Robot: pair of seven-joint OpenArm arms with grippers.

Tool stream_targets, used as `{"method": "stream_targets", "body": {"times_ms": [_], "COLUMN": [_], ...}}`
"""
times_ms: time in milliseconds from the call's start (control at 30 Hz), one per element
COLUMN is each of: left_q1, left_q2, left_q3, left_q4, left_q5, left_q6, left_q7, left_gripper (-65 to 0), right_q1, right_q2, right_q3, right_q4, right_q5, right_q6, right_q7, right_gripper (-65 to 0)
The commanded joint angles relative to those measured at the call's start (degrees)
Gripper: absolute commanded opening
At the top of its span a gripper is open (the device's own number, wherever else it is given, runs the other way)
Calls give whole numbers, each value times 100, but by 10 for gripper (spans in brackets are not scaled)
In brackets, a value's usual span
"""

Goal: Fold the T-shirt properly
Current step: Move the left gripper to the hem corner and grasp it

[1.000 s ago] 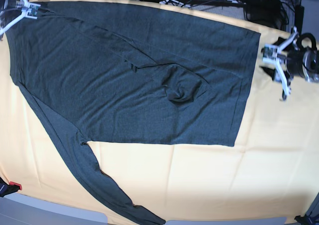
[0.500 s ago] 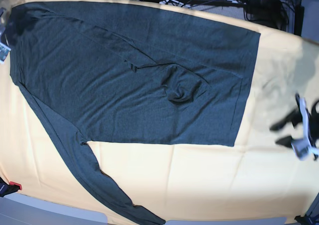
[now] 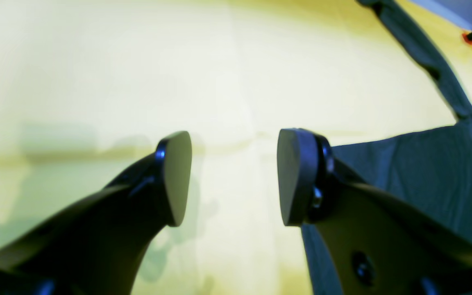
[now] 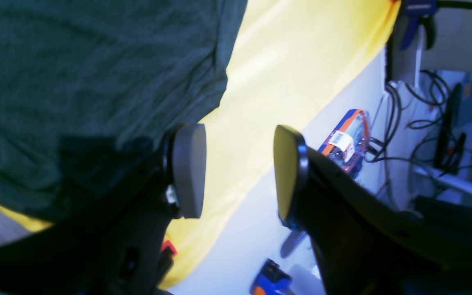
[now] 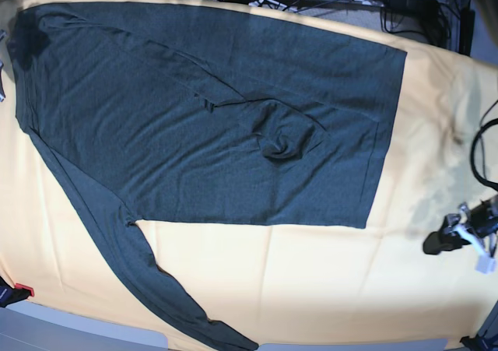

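Base view, one T-shirt [image 5: 210, 110], one yellow cloth [image 5: 327, 273]

Bright overexposed cloth, blurred wrist views

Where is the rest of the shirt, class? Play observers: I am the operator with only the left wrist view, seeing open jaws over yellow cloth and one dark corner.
Observer: In the base view, the shirt lies spread flat on the yellow cloth.
Operator: Any sleeve sticking out?
Observer: Yes, one long sleeve trails to the cloth's near edge.
Operator: And the right arm's jaws?
Observer: In the right wrist view they stand open and empty, beside the shirt's edge.
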Motion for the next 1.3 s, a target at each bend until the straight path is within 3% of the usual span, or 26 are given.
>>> {"method": "stream_targets", "body": {"times_ms": [0,367,500,733,800,933,1000,1167,1267], "left_q1": [-205,66,308,623,704,798,820,822,824], "left_q2": [20,1099,1237,1314,1316,1346,1351,1381,1416], "left_q3": [-66,-63,-63,-63,-63,-66,-66,-66,-66], "left_q4": [-31,-68,-68,-68,-68,-68,-68,-22,-11], "left_q5": [-94,1128,1628,2105,2273,2304,2258,1370,1351], "left_q6": [-49,-49,-49,-49,166,219,-20,-49,-49], "left_q7": [-98,-192,-601,-960,-1117,-1154,-1145,-540,-546], "left_gripper": [-303,-303,-303,-303,-303,-303,-303,-304,-307], "right_q1": [52,455,664,715,715,717,717,717,717], "right_q2": [44,-343,-603,-699,-699,-697,-697,-697,-697], "right_q3": [85,85,85,85,85,85,85,85,85], "right_q4": [42,42,42,42,42,42,42,42,42], "right_q5": [-15,151,297,404,404,404,404,407,407], "right_q6": [-61,-66,98,109,107,107,107,107,105], "right_q7": [37,37,-11,-31,-31,-26,-26,-2,-2], "right_gripper": [-361,-361,-361,-361,-361,-361,-361,-361,-361]}}
